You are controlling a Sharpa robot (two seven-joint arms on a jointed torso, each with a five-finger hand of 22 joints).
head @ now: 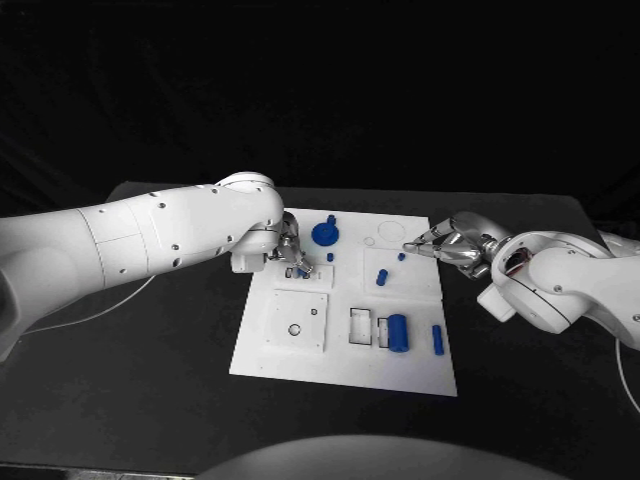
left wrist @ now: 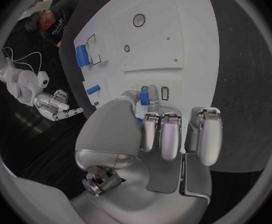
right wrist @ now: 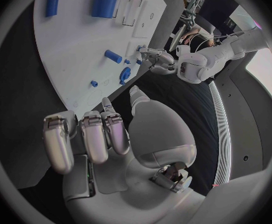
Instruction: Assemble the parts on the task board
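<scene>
The white rectangular task board (head: 346,345) lies flat in the middle of the black table (head: 147,400). On its near half a large blue cylinder (head: 397,331) rests just beside a rectangular recess, with a slim blue bar (head: 437,339) near the board's right edge. Toward the far half sit a small blue peg (head: 382,278), a tiny blue stud (head: 401,257) and a round blue knob-shaped part (head: 325,235).

The left hand (head: 289,252) is over the board's far left portion. In the left wrist view its thumb and a finger pinch a small blue block (left wrist: 144,95) held close to the board surface beside a small slot; the other fingers (left wrist: 162,134) are curled downward together.

The right hand (head: 450,245) hovers at the board's far right edge, fingers curled and nearly closed, holding nothing.
</scene>
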